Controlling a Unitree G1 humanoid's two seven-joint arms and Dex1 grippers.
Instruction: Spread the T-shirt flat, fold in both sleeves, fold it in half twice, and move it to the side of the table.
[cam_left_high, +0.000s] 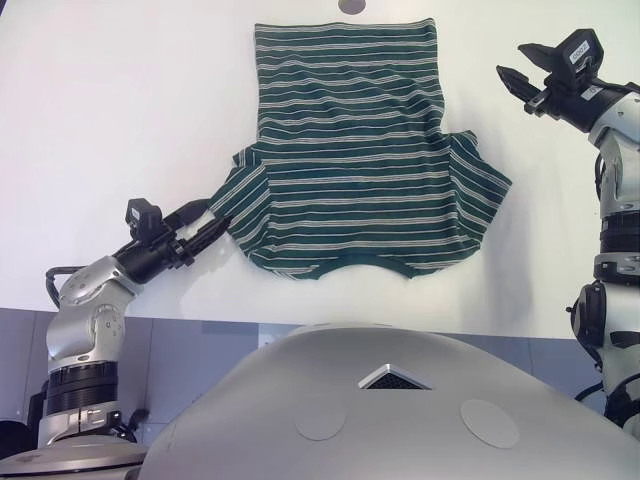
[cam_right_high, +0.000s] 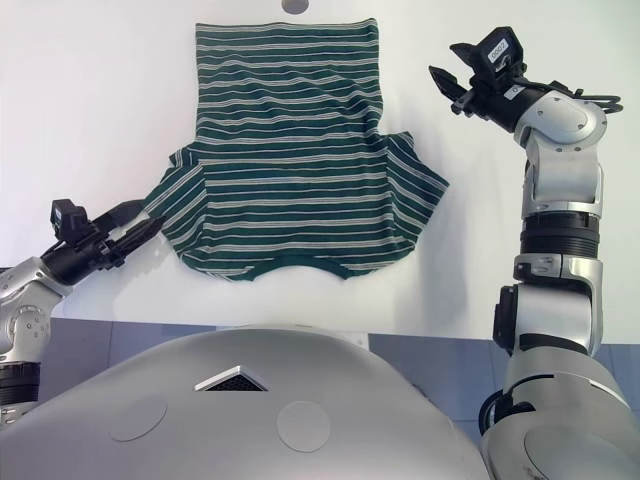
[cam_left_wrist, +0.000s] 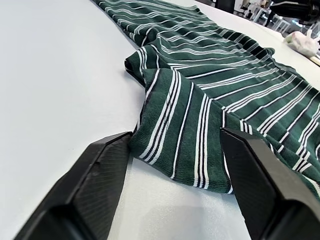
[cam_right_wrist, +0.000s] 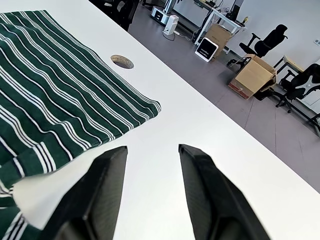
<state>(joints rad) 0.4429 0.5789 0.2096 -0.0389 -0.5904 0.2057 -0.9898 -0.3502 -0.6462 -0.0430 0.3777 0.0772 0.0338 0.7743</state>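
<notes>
The white table (cam_left_high: 120, 120) carries the green striped T-shirt (cam_left_high: 350, 150), which lies near the middle with its hem at the far edge and its neck opening toward you, spread mostly flat but rumpled around both armpits. I judge the step in hand to be folding in the left sleeve (cam_left_wrist: 185, 125), which sticks out toward your left. The right sleeve (cam_left_high: 480, 180) is not yet folded either. Your left gripper (cam_left_high: 210, 224) sits low on the table at that sleeve's cuff, jaws spread wide with one on each side of the cuff end and nothing pinched. Your right gripper (cam_right_wrist: 152, 150) hangs above bare table beyond the shirt's far right corner, jaws parted about halfway, empty and well apart from the cloth. To do this well, slide in a little deeper so you catch both layers of the cuff. Close firmly and lift only enough to clear the table. Carry the sleeve across so the crease falls along the side seam, and let it drop flat without dragging the body sideways. You cannot tell from here whether the jaws touch the fabric or merely flank it. The right sleeve's outer edge looks bunched, and whether it is doubled under is unclear. The cable hole (cam_right_wrist: 122, 61) past the hem is cut off in the head views.
</notes>
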